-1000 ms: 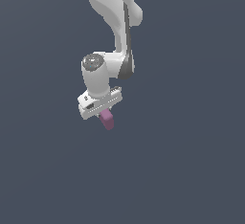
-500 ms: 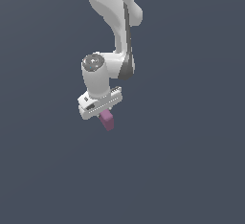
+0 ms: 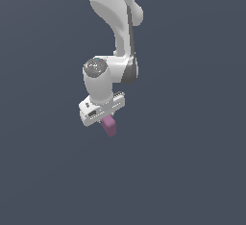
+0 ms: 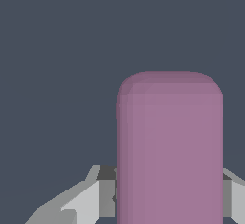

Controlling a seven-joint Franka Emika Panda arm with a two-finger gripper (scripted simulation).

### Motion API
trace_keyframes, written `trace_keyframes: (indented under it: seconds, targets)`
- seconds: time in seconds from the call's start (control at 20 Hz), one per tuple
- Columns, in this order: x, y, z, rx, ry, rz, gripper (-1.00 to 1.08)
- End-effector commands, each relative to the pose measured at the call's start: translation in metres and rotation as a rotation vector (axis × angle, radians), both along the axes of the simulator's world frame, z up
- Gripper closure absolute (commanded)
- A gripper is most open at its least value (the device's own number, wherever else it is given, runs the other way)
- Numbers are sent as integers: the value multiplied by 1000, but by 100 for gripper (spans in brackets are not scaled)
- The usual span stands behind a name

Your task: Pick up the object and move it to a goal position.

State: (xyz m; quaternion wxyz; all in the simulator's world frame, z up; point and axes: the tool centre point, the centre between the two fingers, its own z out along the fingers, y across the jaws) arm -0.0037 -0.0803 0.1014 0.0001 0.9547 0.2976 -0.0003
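The object (image 3: 110, 125), a small pink-purple block with rounded edges, sticks out below the white gripper (image 3: 106, 119) in the exterior view. The gripper is shut on it and holds it in the air against the plain dark grey background. Seen from the wrist, the object (image 4: 170, 151) fills much of the picture, with a grey finger (image 4: 85, 202) showing on either side of it. Where the pads touch the block is hidden.
The white arm (image 3: 115, 12) reaches down from the top of the exterior view to the wrist (image 3: 98, 77). Everything around it is uniform dark grey, and no goal marker shows.
The gripper, still shut on the object, has sunk very slightly in the exterior view. The grip has not changed.
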Motion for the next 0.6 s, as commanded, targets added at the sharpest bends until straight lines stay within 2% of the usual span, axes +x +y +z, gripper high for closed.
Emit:
trace_keyframes:
  seconds: [0.0,0.55]
  targets:
    - [13,5,2,0,-1,0,108]
    - [76,26,13,0,-1,0,108]
